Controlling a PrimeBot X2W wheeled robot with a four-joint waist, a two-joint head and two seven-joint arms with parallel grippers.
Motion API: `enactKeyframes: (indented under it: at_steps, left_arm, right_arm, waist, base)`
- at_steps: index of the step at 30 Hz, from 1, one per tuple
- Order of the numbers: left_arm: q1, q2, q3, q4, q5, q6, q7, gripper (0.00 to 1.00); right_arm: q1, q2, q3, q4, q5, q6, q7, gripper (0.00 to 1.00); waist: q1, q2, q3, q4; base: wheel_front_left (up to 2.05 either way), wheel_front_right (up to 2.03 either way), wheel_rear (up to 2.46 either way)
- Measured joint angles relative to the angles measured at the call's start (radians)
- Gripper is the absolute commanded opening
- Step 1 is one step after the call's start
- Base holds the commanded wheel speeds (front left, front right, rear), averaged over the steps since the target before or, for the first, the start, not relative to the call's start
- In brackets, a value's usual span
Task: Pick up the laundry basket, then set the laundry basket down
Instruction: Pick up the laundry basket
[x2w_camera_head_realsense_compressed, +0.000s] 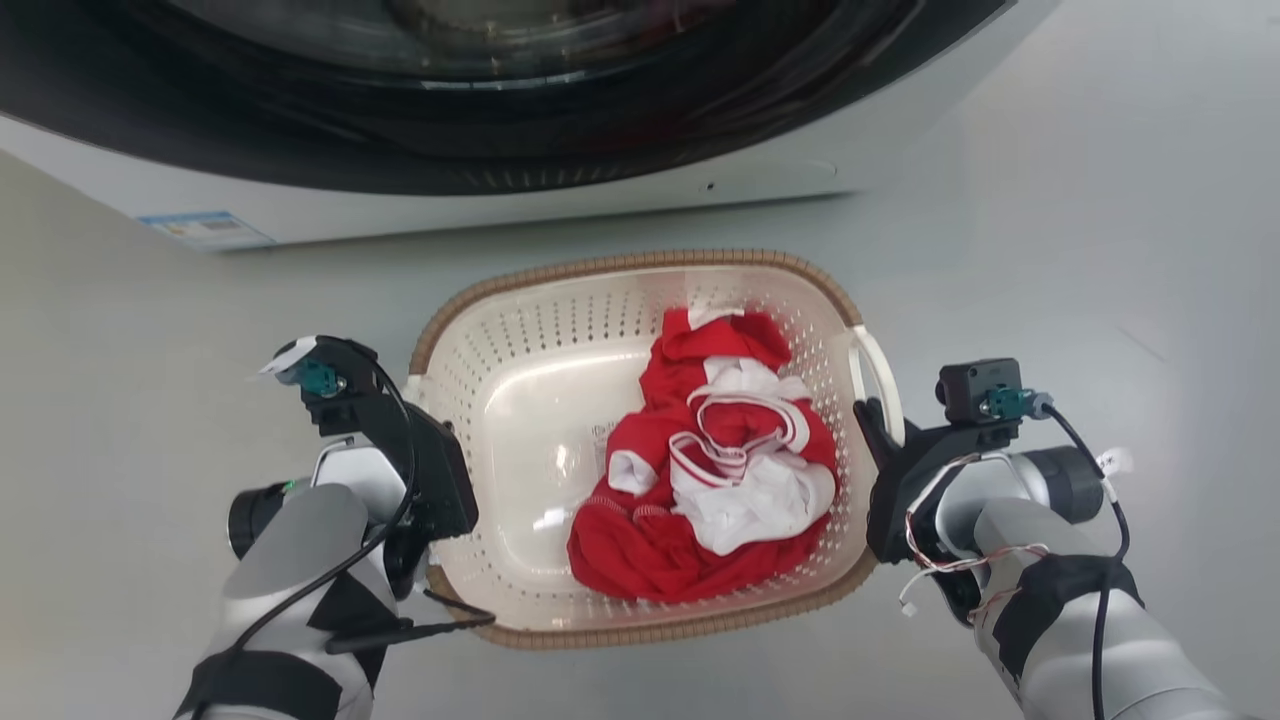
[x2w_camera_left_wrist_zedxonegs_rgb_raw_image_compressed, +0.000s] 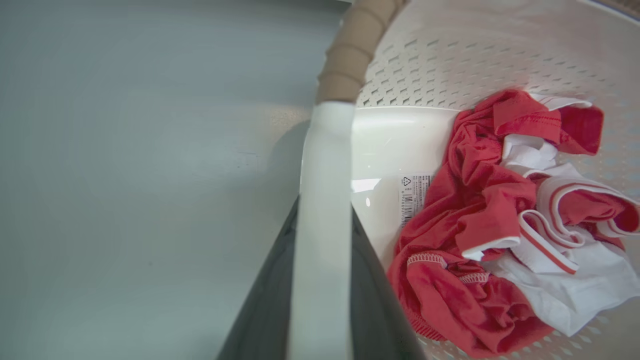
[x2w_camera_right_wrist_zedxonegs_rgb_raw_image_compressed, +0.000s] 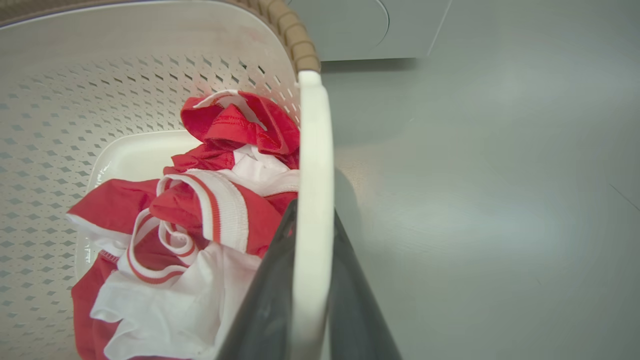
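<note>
My left claw (x2w_camera_left_wrist_zedxonegs_rgb_raw_image_compressed: 322, 215) is closed on the left handle (x2w_camera_left_wrist_zedxonegs_rgb_raw_image_compressed: 325, 150), with the white loop pinched between both fingers. My right claw (x2w_camera_right_wrist_zedxonegs_rgb_raw_image_compressed: 312, 215) grips the right handle (x2w_camera_right_wrist_zedxonegs_rgb_raw_image_compressed: 315, 130) the same way. The laundry basket (x2w_camera_head_realsense_compressed: 560, 340) hangs or sits between my arms; I cannot tell which. It holds crumpled red and white clothes (x2w_camera_head_realsense_compressed: 720, 470) toward its right side, beside a label (x2w_camera_left_wrist_zedxonegs_rgb_raw_image_compressed: 414, 197) on the bare bottom. It is cream and perforated, with a brown woven rim. Open grey floor (x2w_camera_head_realsense_compressed: 1080, 250) lies on either side, and the washing machine (x2w_camera_head_realsense_compressed: 500, 205) stands just beyond the far rim.

Washing machine (x2w_camera_head_realsense_compressed: 560, 205) near behind laundry basket (x2w_camera_head_realsense_compressed: 640, 262); side floor (x2w_camera_head_realsense_compressed: 1080, 250) seemingly open.
</note>
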Motion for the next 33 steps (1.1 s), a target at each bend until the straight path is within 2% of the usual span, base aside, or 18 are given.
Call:
enactKeyframes:
  at_steps: [10, 33]
  left_arm:
    - [0.054, -0.002, 0.002, 0.008, -0.024, -0.016, 0.060, 0.00]
    - [0.224, -0.002, -0.001, 0.020, -0.043, -0.018, 0.167, 0.00]
  right_arm:
    - [0.062, 0.002, 0.027, 0.003, 0.056, 0.003, 0.062, 0.00]
    - [0.236, 0.007, 0.096, -0.020, 0.179, 0.003, 0.194, 0.00]
  waist:
    - [0.0001, 0.0000, -0.141, -0.003]
    - [0.0000, 0.0000, -0.452, -0.012]
  base:
    - [0.00, 0.00, 0.00]
    - [0.00, 0.00, 0.00]
